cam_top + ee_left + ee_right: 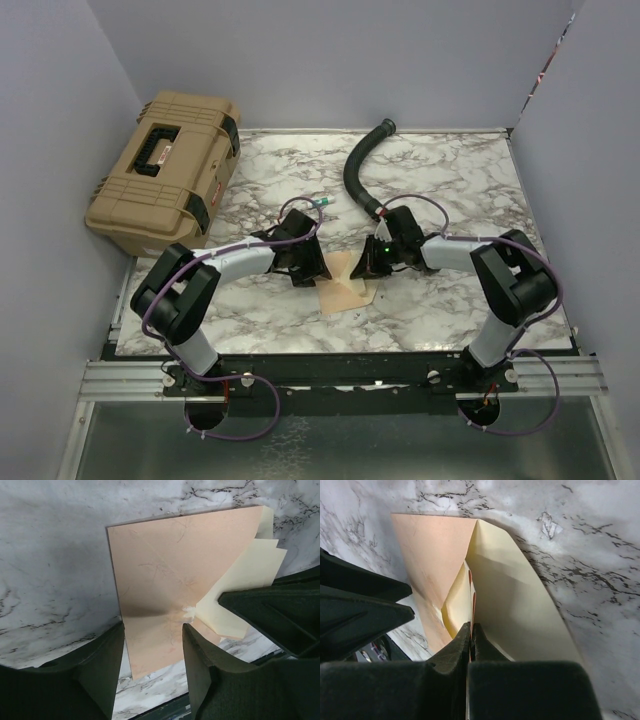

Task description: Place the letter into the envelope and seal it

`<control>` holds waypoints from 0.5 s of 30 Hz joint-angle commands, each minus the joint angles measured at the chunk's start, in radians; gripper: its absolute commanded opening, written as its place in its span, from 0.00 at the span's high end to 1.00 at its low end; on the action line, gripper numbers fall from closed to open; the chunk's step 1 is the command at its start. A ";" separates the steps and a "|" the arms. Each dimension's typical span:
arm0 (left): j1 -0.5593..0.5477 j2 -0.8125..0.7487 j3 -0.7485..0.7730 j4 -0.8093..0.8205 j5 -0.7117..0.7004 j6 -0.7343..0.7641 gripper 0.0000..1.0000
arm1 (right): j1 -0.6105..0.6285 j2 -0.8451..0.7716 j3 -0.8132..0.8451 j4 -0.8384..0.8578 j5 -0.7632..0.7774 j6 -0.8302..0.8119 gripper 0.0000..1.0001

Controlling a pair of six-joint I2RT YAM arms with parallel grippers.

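The kraft-brown envelope [340, 290] lies flat on the marble table between the two grippers. It also shows in the left wrist view [160, 580] and the right wrist view [432, 555]. Its cream-yellow flap [515, 605] is lifted off the body and also shows in the left wrist view [250, 570]. My right gripper [470, 627] is shut on the edge of the flap; it shows in the top view [365, 268]. My left gripper [152, 630] is part open, its jaws at the envelope's left edge, low over the paper; it shows in the top view [315, 272]. No separate letter sheet shows.
A tan hard case [165, 175] sits at the table's far left, partly off the edge. A black corrugated hose [360, 165] curves down from the back to the right arm. A small green-tipped object [322, 204] lies behind the left gripper. Walls close in on three sides.
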 commanded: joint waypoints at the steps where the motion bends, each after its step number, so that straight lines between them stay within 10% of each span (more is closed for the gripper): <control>1: -0.014 0.020 -0.044 0.035 0.043 -0.050 0.48 | 0.019 0.035 0.023 0.039 -0.041 0.020 0.99; 9: -0.014 -0.013 -0.091 0.057 0.037 -0.081 0.48 | 0.044 0.042 0.007 0.092 -0.069 0.048 0.96; 15: -0.013 -0.020 -0.126 0.057 0.028 -0.078 0.48 | 0.044 -0.037 0.028 -0.062 0.049 0.012 0.74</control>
